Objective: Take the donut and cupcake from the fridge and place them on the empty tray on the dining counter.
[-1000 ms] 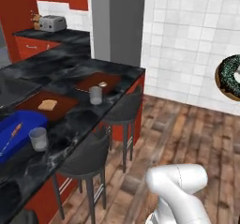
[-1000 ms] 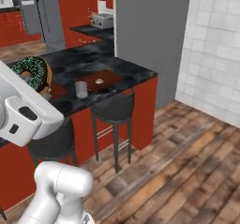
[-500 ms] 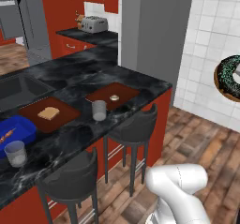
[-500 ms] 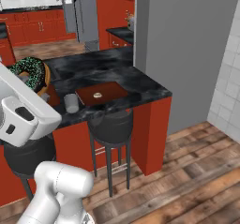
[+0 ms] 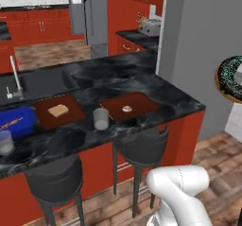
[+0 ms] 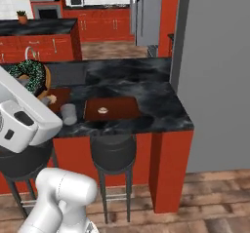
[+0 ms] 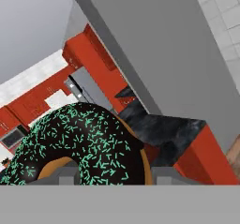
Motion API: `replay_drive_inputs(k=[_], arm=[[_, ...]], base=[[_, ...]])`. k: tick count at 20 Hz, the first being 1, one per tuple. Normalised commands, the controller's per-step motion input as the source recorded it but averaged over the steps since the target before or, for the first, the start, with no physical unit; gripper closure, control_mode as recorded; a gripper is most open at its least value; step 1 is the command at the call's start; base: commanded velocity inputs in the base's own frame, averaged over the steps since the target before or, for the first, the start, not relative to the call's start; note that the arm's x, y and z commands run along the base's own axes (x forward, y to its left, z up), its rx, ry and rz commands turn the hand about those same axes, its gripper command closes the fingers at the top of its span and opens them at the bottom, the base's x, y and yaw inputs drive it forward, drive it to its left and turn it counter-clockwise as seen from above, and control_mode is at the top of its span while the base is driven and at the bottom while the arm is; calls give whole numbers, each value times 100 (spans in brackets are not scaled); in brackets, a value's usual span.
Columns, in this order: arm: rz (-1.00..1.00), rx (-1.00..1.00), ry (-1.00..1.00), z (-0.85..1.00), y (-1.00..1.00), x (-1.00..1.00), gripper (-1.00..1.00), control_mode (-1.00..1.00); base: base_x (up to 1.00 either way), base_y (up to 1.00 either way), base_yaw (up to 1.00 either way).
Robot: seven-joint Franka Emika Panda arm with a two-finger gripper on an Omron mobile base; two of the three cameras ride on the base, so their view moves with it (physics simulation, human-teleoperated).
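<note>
The donut (image 7: 79, 143), dark icing with teal sprinkles, is held in my gripper (image 7: 115, 177), which is shut on it; the grey fingertips (image 7: 164, 176) press its lower edge. It hangs high at the right edge (image 5: 231, 78) of the left base view, and at the left (image 6: 31, 76) of the right base view, above the counter. The plain red-brown tray (image 5: 142, 102) (image 6: 122, 107) lies on the black dining counter (image 5: 175, 102) (image 6: 156, 95) near its end. The tiny cupcake (image 5: 126, 108) (image 6: 102, 110) sits on it. The grey fridge (image 5: 90, 12) (image 6: 146, 12) stands far behind.
A like tray with a bread slice (image 5: 59, 111), a blue tray (image 5: 16, 121) and two glasses (image 5: 100, 118) (image 5: 5, 142) lie left of the plain tray. Two dark stools (image 5: 142, 144) (image 5: 54, 178) stand under the counter. A grey pillar (image 6: 215, 76) rises at the counter's end.
The whole picture has shifted: the base has driven and turned, so the counter end with the trays now lies closer and more central. The donut stays in the shut gripper.
</note>
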Motion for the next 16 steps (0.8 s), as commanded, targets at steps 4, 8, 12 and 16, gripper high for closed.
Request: replay_drive_inputs(k=[4, 8, 12, 16], arm=[[0, 0, 0, 0, 0, 0, 100, 100], [0, 0, 0, 0, 0, 0, 100, 100], [0, 0, 0, 0, 0, 0, 100, 100], [0, 0, 0, 0, 0, 0, 100, 100]], base=[[61, -94, 48], [57, -100, 29], [77, -77, 30], [100, -8, 32]])
